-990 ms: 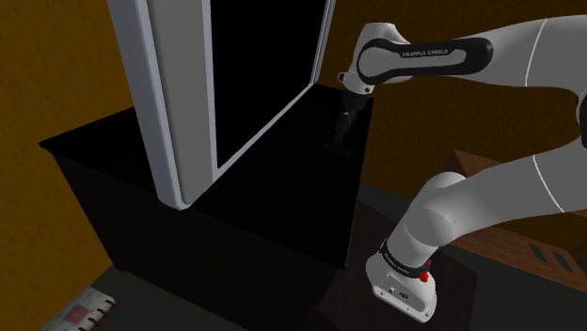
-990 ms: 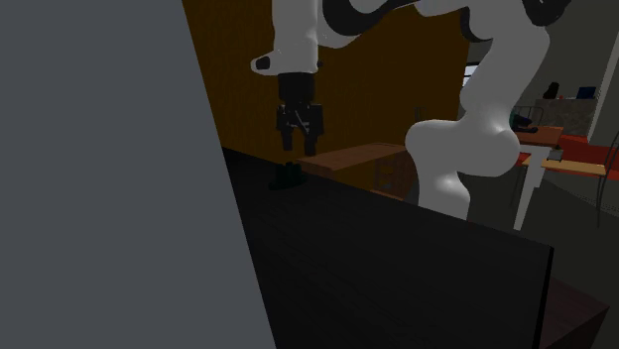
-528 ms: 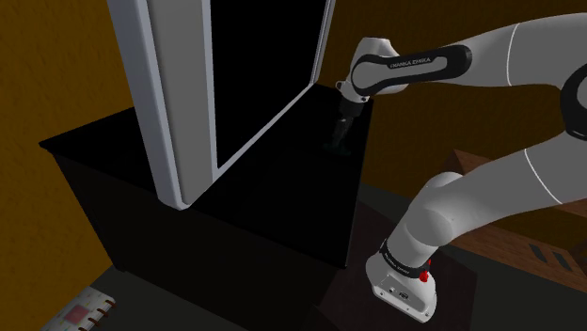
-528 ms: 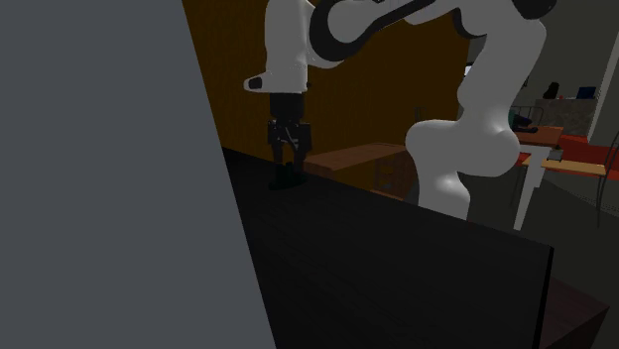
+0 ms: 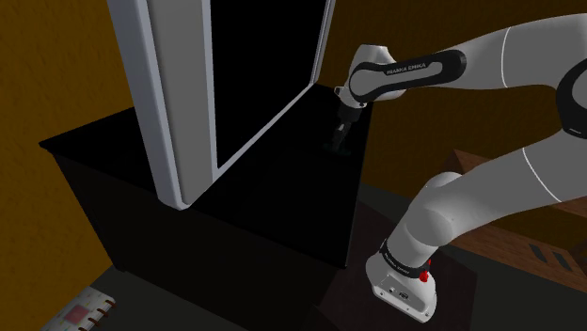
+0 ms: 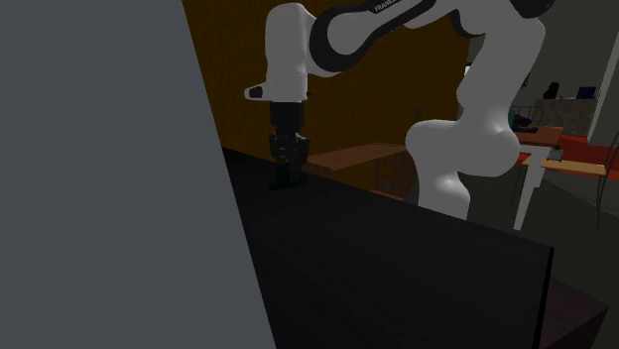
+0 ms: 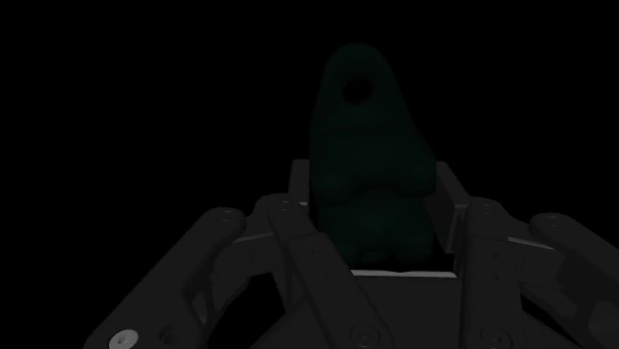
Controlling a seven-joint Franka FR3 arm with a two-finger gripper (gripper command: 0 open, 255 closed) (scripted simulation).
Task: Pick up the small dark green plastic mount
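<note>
Black worktop (image 5: pixel 254 193), edge just beside mount (image 7: pixel 369 149): dark green, rounded, one hole; end effector (image 7: pixel 385 203) apart, straddling it.

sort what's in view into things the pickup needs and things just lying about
Needed:
- dark green mount, standing on the black cabinet
- gripper, lowered so it straddles the mount

Just lying about:
- white-framed panel standing on the cabinet
- wooden table beyond the cabinet
</note>
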